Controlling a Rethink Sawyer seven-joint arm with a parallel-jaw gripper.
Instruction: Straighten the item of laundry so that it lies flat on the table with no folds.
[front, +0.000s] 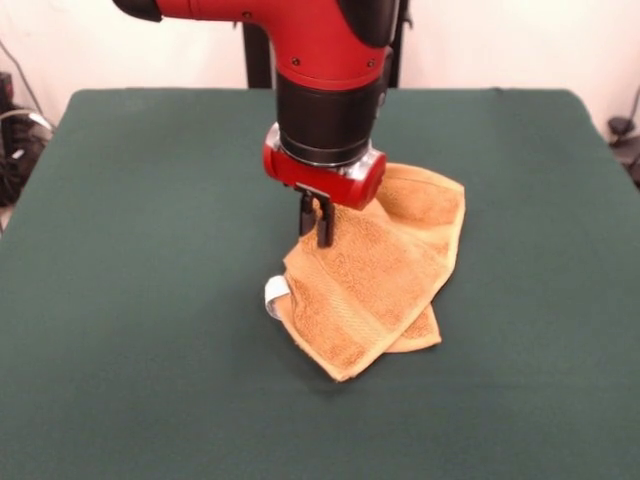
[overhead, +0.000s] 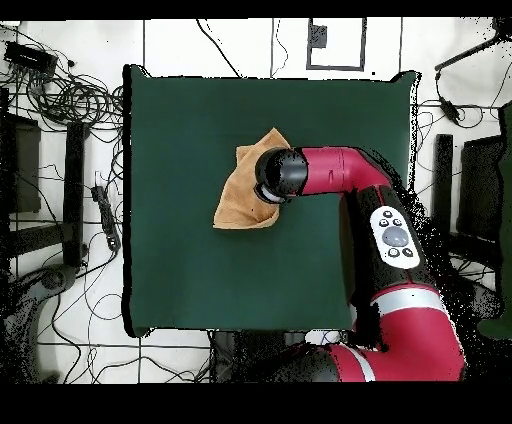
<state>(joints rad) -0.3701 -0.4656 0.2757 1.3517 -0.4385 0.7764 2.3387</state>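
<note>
At frame centre, the black gripper (front: 322, 222) pinches shut on the folded orange-tan terry towel (front: 375, 280) over the dark green felt table (front: 140, 250).

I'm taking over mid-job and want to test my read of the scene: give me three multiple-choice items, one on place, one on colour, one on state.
1. Where is the gripper?
A. Over the towel's upper edge
B. At a table corner
C. Off the table

2. What colour is the table?
A. White
B. Dark green
C. Red

3. How does the towel lie?
A. Flat, one layer
B. Rolled into a tube
C. Folded over itself

Answers: 1 A, its tips sit at the towel's upper edge; 2 B, the cloth surface is green; 3 C, an upper layer overlaps a lower corner.
</note>
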